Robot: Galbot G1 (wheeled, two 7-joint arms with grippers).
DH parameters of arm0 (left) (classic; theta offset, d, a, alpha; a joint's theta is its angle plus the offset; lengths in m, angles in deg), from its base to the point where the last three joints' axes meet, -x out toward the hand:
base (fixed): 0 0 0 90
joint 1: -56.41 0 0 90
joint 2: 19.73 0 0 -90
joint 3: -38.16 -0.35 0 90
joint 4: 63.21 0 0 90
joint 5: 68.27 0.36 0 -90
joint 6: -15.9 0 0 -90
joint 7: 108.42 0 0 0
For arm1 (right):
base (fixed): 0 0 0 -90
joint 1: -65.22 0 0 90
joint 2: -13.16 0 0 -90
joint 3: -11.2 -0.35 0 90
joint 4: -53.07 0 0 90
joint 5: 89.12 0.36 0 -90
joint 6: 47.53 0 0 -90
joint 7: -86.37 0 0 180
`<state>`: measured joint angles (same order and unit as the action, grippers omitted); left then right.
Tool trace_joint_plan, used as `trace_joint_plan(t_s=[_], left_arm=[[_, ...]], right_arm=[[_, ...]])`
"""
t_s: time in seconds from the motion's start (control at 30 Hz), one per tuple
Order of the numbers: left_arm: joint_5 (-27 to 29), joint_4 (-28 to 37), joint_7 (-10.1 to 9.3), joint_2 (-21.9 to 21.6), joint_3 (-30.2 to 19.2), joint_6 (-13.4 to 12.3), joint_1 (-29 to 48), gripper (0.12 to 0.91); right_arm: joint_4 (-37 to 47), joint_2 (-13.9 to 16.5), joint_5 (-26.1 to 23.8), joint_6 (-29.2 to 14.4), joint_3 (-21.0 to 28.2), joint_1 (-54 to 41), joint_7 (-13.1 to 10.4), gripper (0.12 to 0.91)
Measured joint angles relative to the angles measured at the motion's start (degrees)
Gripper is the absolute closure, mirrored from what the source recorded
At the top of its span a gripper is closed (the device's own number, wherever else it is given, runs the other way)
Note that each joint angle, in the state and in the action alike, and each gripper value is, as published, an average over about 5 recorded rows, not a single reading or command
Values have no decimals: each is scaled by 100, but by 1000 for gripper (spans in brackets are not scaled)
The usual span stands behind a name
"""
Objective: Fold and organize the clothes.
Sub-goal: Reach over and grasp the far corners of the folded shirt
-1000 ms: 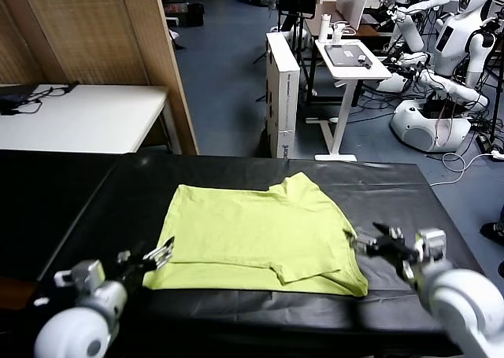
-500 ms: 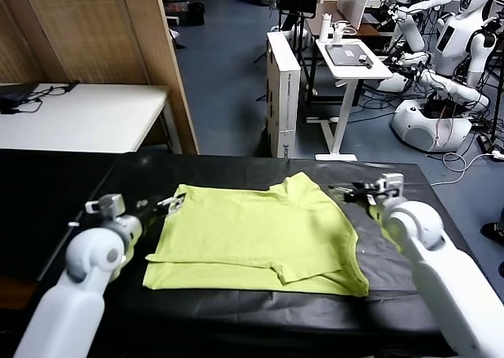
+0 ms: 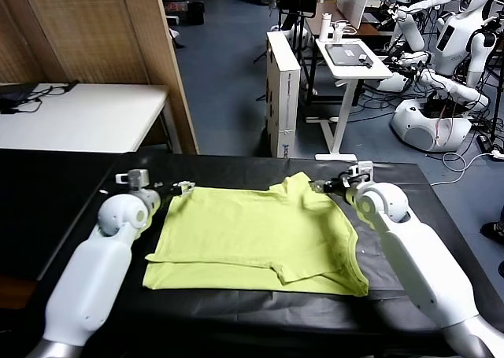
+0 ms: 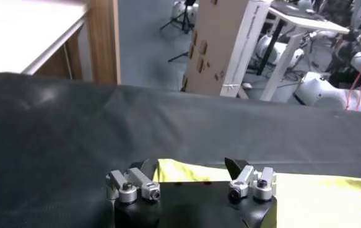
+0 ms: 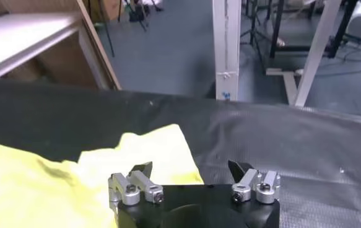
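Note:
The lime yellow-green T-shirt [image 3: 256, 236] lies partly folded on the black table [image 3: 71, 193], plain side up. My left gripper [image 3: 183, 189] is open at the shirt's far left corner; in the left wrist view [image 4: 189, 166] its jaws stand spread over the shirt's edge [image 4: 186, 173]. My right gripper [image 3: 321, 187] is open at the far right corner, by the raised sleeve fold. In the right wrist view [image 5: 192, 168] its jaws stand spread over the shirt's corner [image 5: 149, 155]. Neither gripper holds cloth.
A white table [image 3: 79, 118] stands beyond the far left edge beside a wooden partition [image 3: 157, 59]. A cardboard box [image 3: 283, 90] and a small white desk [image 3: 350, 63] stand beyond the far edge. Other robots [image 3: 449, 51] are at the far right.
Both arms have swung from the shirt's near corners, along its sides, to its far corners. The shirt has not moved.

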<state>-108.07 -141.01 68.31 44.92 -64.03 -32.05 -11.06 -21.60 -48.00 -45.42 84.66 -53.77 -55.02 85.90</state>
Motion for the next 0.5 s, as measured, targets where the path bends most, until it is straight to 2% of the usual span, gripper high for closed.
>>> trace_joint_plan(t_s=[0.23,0.5], left_arm=[[60,173,-3,44,-19,-107,34,123],[-14,214,-14,41,9,-171,-33,123]], right_arm=[[256,-133,-18,-1,69,-135,32,126],[362,-190,-75,-2,173,-241,29,217]])
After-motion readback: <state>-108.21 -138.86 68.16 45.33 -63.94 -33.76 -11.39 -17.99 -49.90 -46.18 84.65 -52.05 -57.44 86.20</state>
